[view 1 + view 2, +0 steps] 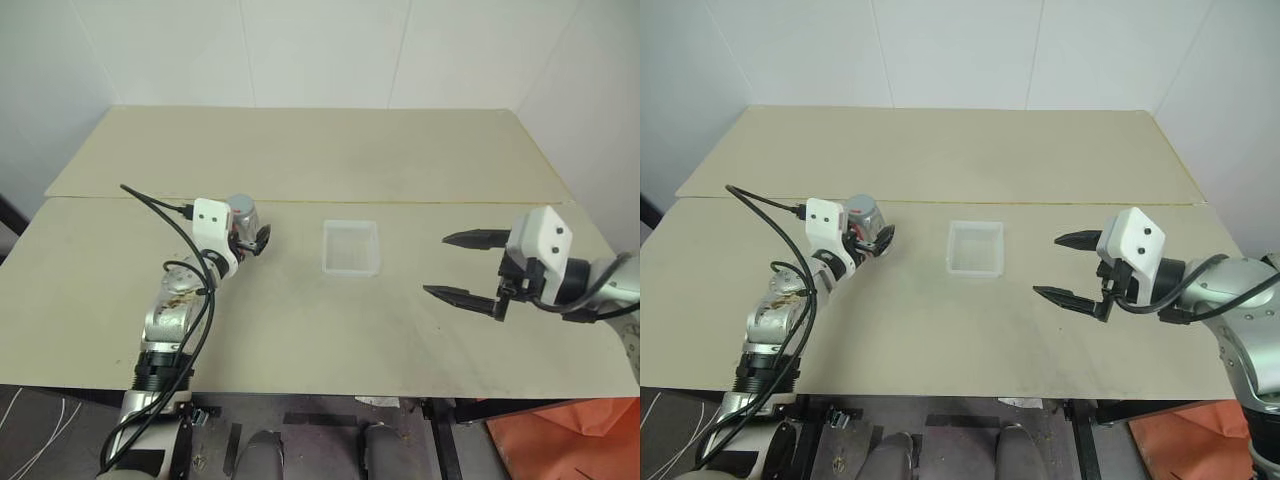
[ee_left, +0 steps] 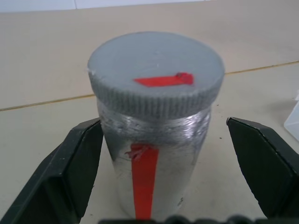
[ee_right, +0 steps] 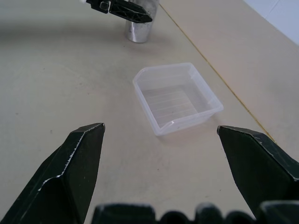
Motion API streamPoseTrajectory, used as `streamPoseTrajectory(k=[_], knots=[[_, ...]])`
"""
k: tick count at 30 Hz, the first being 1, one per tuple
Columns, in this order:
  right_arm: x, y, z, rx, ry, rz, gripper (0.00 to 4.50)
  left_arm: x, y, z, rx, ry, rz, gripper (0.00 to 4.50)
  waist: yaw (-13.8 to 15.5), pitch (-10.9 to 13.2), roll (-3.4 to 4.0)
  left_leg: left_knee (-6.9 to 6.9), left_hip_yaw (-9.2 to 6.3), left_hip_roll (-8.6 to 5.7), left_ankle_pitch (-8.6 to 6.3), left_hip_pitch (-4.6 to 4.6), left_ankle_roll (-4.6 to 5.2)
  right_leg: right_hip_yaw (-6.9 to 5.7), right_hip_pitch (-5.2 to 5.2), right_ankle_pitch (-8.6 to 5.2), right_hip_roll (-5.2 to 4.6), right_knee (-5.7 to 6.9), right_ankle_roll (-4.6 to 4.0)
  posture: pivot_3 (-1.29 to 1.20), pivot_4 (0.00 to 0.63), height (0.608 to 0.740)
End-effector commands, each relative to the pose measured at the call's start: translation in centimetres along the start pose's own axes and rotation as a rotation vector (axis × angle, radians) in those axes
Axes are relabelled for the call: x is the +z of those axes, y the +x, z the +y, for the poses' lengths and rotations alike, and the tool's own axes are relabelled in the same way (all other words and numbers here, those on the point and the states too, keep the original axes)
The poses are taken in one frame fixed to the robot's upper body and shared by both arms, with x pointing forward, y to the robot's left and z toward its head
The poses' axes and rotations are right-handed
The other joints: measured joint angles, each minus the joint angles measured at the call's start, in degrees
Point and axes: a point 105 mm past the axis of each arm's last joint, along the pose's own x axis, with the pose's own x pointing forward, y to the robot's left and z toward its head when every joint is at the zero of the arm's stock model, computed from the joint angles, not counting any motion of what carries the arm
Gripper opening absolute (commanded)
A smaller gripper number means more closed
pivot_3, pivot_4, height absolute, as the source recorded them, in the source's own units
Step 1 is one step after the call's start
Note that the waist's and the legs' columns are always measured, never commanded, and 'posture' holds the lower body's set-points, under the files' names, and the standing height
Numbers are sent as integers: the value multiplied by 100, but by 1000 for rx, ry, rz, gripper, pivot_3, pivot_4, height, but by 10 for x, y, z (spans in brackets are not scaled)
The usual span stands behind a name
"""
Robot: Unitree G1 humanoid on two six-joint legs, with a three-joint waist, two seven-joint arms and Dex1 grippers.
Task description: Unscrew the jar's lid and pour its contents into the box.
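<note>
The jar (image 1: pixel 243 213), a silvery cylinder with a red stripe (image 2: pixel 142 179), stands upright on the table left of the middle. Its grey lid (image 2: pixel 156 74) with a red mark sits on top. My left gripper (image 2: pixel 163 122) is open, one finger on each side of the jar's body; one finger (image 2: pixel 77 158) is close to the jar's side, the other stands apart. The contents are hidden inside the jar. The clear box (image 1: pixel 350 224) lies at the table's middle, with nothing in it. My right gripper (image 1: pixel 435 264) hovers open to the right of the box, pointing at it.
The tan table has a seam (image 1: pixel 420 202) running across behind the jar and box, with a second board beyond it up to the white wall. A black cable (image 1: pixel 160 208) loops from my left wrist. The table's front edge (image 1: pixel 330 392) is near.
</note>
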Motion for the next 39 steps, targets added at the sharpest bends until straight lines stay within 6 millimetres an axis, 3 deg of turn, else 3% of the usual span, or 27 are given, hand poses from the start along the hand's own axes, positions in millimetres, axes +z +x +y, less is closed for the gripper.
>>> streamPoseTrajectory(k=[1,2,3,4,11,15,18,24,28,32,39], knots=[[12,-3,-1,-29,-60,-37,4482,15,8,-6,-27,29,-70,4500,8,0,0,0,0,0,0,0,0,0,0,0,0,1,0,0,150,740],[12,-2,0,-27,-59,-38,4482,15,11,-6,-26,28,-75,4500,9,0,0,0,0,0,1,0,-1,0,0,0,0,1,0,0,150,740],[12,-1,1,-25,-55,-42,4500,16,13,-7,-23,26,-82,4115,9,0,0,0,0,0,1,0,-2,0,0,0,0,2,0,0,150,740],[12,-1,2,-24,-52,-44,4500,16,15,-7,-24,24,-86,4010,10,0,0,0,0,0,2,0,-3,0,0,1,0,1,0,0,150,740],[11,1,9,-17,-38,-52,4500,8,23,-11,-23,38,-83,1939,7,0,0,0,0,-1,2,0,-4,0,0,1,0,0,2,0,150,740],[12,2,11,-18,-35,-64,4500,10,23,-10,-24,40,-95,1927,10,0,0,0,0,-1,7,1,-12,0,1,2,0,3,2,0,150,740],[16,5,10,-29,-35,-91,4500,27,17,-10,-80,74,-130,1927,2,0,0,0,0,0,13,1,-22,0,1,4,0,3,5,0,150,740],[40,21,3,15,-29,-207,4500,75,-7,-23,-485,150,-162,1927,-89,1,0,-4,0,1,20,-4,-33,0,-9,4,0,11,4,0,150,740],[66,36,-1,93,-4,-297,4500,86,-28,-40,-813,142,-155,1927,-139,1,2,-7,0,1,20,-4,-34,0,-5,3,0,6,5,0,150,740],[96,58,2,197,56,-367,4500,94,-42,-71,-1107,171,-163,1927,-162,3,5,-6,-1,2,21,-6,-33,-1,-11,2,0,12,3,0,150,740],[126,89,6,227,111,-355,4500,101,-33,-99,-1241,250,-196,1927,-167,4,6,-6,-8,1,20,-15,-31,-5,-20,1,0,16,1,0,150,740]])
